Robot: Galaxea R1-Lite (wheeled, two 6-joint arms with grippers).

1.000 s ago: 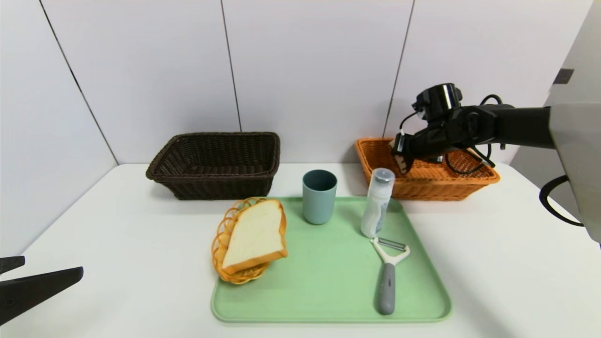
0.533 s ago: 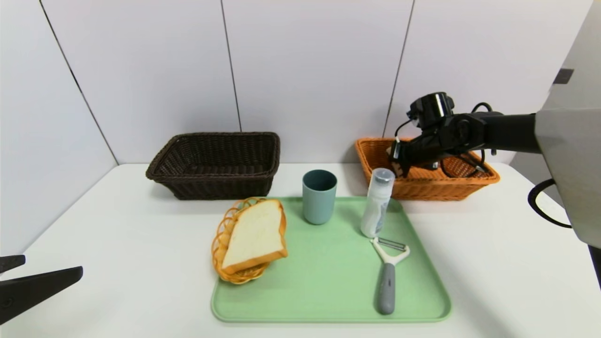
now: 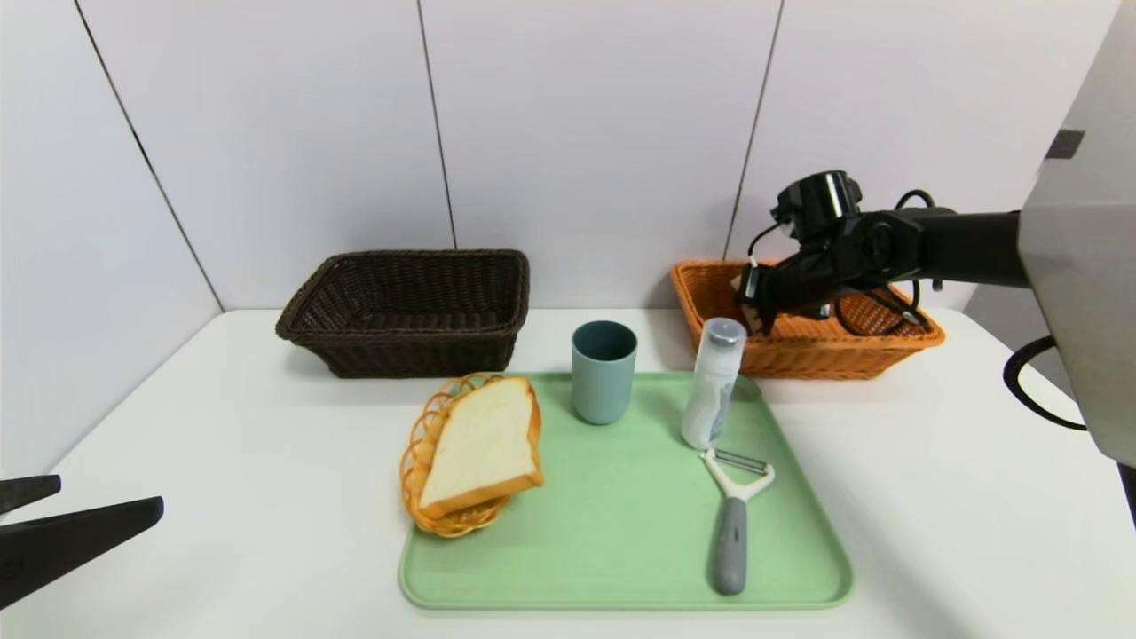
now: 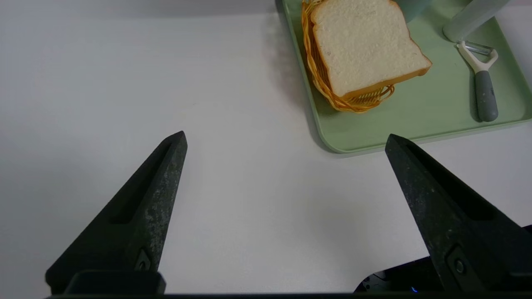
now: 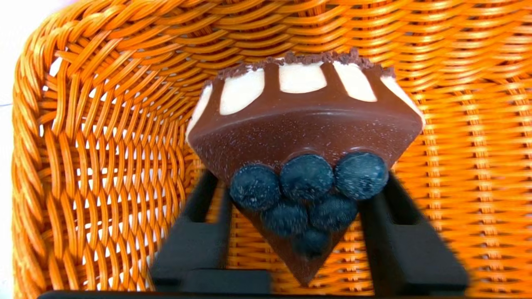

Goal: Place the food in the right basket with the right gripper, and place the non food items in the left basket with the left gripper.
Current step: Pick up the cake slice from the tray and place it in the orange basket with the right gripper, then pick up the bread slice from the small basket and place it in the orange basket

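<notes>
A chocolate cake slice [image 5: 303, 124] topped with blueberries lies inside the orange right basket [image 3: 799, 355], close to its woven wall [image 5: 104, 124]. My right gripper [image 3: 754, 306] is down in that basket; in the right wrist view the right gripper [image 5: 299, 178] stands open, its fingers [image 5: 199, 232] on either side of the slice and just off it. A slice of bread [image 3: 484, 444] rests on a small wicker dish [image 3: 426, 444]. A teal cup [image 3: 603, 371], a white bottle [image 3: 713, 386] and a grey peeler [image 3: 732, 524] are on the green tray [image 3: 621, 532]. My left gripper [image 3: 111, 493] is open at the front left.
The dark brown left basket [image 3: 408, 311] stands at the back left against the wall. In the left wrist view the left gripper [image 4: 286, 136] hovers over bare white table, with the bread [image 4: 365, 50] and the tray's corner [image 4: 349, 141] beyond it.
My right gripper has dropped lower into the orange basket with the cake slice, and its fingers have spread off the slice. The left arm has barely moved.
</notes>
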